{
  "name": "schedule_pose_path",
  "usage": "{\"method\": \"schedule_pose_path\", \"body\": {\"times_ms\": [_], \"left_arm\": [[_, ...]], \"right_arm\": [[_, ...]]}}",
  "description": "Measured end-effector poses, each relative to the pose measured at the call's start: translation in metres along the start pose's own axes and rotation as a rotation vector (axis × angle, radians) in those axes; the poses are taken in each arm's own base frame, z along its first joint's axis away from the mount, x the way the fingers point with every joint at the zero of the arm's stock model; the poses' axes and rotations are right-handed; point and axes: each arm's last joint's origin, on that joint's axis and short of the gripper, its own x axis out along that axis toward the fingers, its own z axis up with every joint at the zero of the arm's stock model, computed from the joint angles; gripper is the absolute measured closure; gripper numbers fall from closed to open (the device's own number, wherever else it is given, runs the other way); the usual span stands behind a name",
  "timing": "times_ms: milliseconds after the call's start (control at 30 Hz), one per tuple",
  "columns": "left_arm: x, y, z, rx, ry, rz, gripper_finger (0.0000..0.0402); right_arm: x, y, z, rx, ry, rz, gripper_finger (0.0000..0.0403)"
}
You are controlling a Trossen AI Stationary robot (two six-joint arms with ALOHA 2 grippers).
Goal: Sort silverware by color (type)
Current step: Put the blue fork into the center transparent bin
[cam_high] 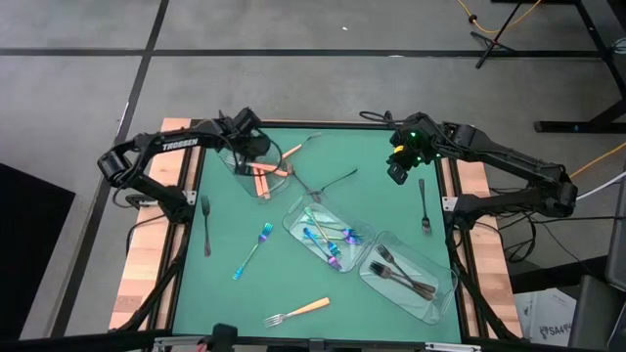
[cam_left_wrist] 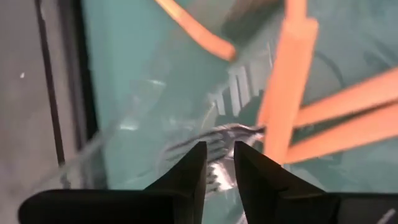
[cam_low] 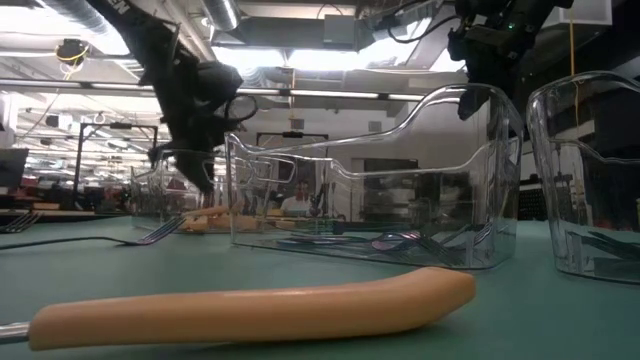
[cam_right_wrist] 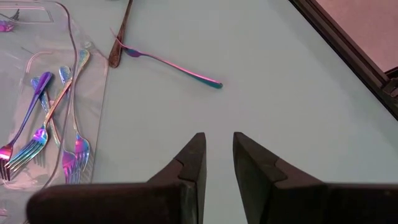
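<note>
My left gripper [cam_high: 246, 149] [cam_left_wrist: 219, 155] hangs low in the clear tray [cam_high: 238, 168] at the far left, fingers a narrow gap apart. Its tips stand over the silver head [cam_left_wrist: 208, 142] of an orange-handled fork [cam_left_wrist: 287, 81] lying among other orange-handled pieces [cam_high: 262, 176]. My right gripper [cam_high: 399, 171] [cam_right_wrist: 219, 149] is empty above the far right of the mat, fingers a narrow gap apart. Iridescent forks [cam_high: 328, 238] lie in the middle tray and dark forks [cam_high: 403, 277] in the right tray. Loose on the mat lie two orange forks [cam_high: 298, 310], an iridescent fork [cam_high: 252, 249] and dark forks [cam_high: 206, 225] [cam_high: 424, 207]. My left gripper's fingertips [cam_left_wrist: 193, 165] stand just over the silver head of the orange-handled fork in the tray, coming from above. Whether they touch it, I cannot tell.
An orange utensil [cam_high: 290, 153] lies on the mat just beyond the left tray. A dark piece and an iridescent fork [cam_right_wrist: 174, 65] lie crossed at mid-table [cam_high: 331, 182]. The three trays run in a diagonal row. The table has wooden side rails [cam_high: 147, 264].
</note>
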Motion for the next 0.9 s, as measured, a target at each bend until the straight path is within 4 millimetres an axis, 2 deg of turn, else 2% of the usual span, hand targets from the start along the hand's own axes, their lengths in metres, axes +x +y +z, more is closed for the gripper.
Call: {"method": "schedule_pose_path", "body": {"times_ms": [233, 467, 667, 900], "left_arm": [[-0.028, 0.012, 0.026, -0.108, -0.005, 0.019, 0.0327], [-0.068, 0.005, 0.053, -0.215, 0.104, 0.015, 0.0327], [-0.096, -0.014, 0.078, -0.484, 0.1, -0.035, 0.0327], [-0.107, -0.058, 0.098, -0.842, 0.147, -0.13, 0.0327]], "right_arm": [[0.0, 0.0, 0.0, 0.0, 0.001, 0.0, 0.0333], [0.0, 0.0, 0.0, 0.0, 0.001, 0.0, 0.0333], [0.0, 0.0, 0.0, -0.001, 0.001, 0.0, 0.0333], [0.0, 0.0, 0.0, -0.001, 0.001, 0.0, 0.0333]]}}
